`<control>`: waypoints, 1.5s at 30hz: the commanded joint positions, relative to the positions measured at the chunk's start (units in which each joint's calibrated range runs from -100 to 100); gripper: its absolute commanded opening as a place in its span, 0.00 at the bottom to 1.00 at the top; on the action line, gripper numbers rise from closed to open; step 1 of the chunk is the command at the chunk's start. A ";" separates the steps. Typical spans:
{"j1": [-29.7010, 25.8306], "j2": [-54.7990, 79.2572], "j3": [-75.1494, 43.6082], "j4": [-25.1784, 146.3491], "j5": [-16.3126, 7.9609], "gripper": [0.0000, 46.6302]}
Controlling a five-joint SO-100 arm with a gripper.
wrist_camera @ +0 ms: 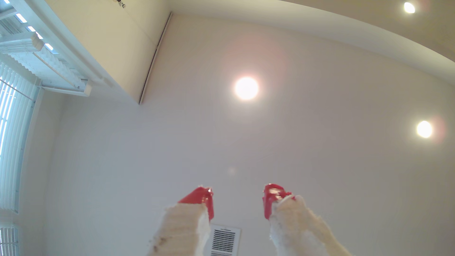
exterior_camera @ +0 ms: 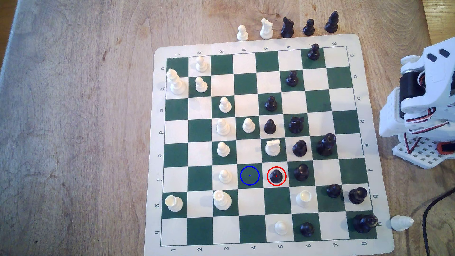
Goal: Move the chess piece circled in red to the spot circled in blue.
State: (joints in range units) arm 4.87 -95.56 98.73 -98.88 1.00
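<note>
The table (exterior_camera: 73, 123) carries a green-and-white board (exterior_camera: 256, 44), with the arm (exterior_camera: 423, 103) folded off its edge at the exterior view's right. The hand (wrist_camera: 237, 197) points at the ceiling, fingers apart and empty. The red-ringed pawn (exterior_camera: 276, 176) stands on a white square, just beside the blue-ringed spot (exterior_camera: 249, 175) on the exterior view's left.

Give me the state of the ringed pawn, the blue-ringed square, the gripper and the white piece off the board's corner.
Small glossy black pawn: upright on its red-ringed white square.
Dark green blue-ringed square: vacant.
Red-tipped gripper: open, empty, aimed at the ceiling.
White chess piece off the board: standing upright.
</note>
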 commanded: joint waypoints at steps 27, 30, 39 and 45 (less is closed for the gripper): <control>-4.28 0.91 -22.40 121.33 -0.29 0.23; -6.55 4.81 -27.66 131.64 -0.29 0.23; -17.26 14.49 -40.08 153.51 -1.47 0.22; -20.63 30.79 -44.97 158.18 -5.52 0.36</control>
State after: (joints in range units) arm -14.09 -73.27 60.14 58.80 -2.91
